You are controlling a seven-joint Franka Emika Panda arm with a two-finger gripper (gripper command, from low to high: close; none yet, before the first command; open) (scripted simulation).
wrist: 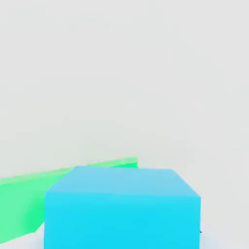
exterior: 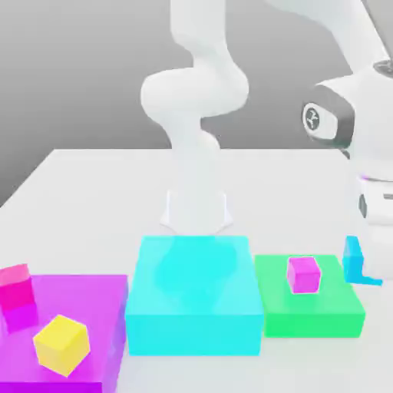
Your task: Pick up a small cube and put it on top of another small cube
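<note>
nearest the exterior camera, on the white desk (exterior: 92,192), a flat purple block (exterior: 84,307) carries a yellow cube (exterior: 61,344), tilted on a corner, and a pink cube (exterior: 17,285) at its far edge toward the exterior view's left. just beside it, toward the exterior view's right, large cyan block (exterior: 193,295), taller than its neighbours. next along, a low green block (exterior: 315,303) with a magenta cube (exterior: 304,274) on top. at the green block's right side, the small cyan cube (exterior: 354,259) sits on the desk, partly covered by the arm's white wrist (exterior: 376,207). hand view: small cyan cube (wrist: 121,209) close up, green block (wrist: 24,204) alongside it. claw state: cannot tell. farthest back, the arm's white base (exterior: 196,207) stands on the desk behind the large cyan block.
</note>
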